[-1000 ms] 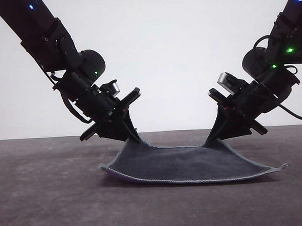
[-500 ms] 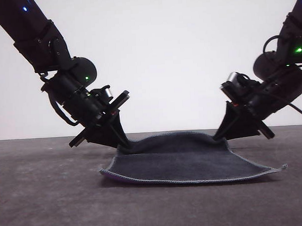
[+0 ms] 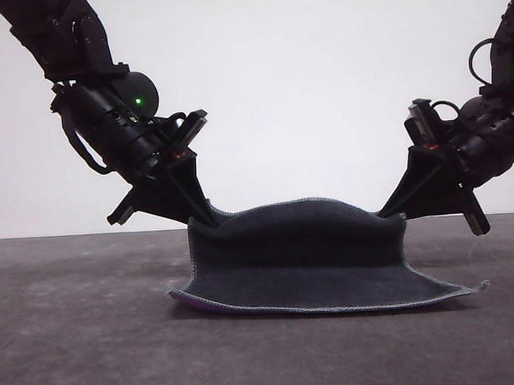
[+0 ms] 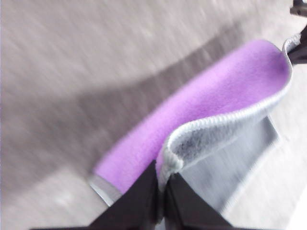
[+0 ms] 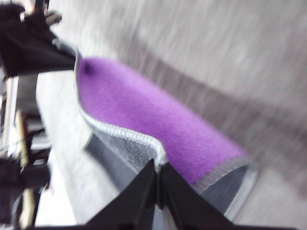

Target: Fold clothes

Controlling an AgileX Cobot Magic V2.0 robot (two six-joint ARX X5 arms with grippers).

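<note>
No text, label, brand, number or sign can be read anywhere. The cloth point(image 3: 302, 259) bears no print on its grey or purple face, and the arms' dark housings show green indicator lights but no legible marking

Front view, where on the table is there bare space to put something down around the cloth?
Bare table lies in front of the cloth, and in strips to its left and right out to the picture's edges. It is crowded at the cloth's raised far edge, where the left gripper and right gripper each pinch a corner.
</note>
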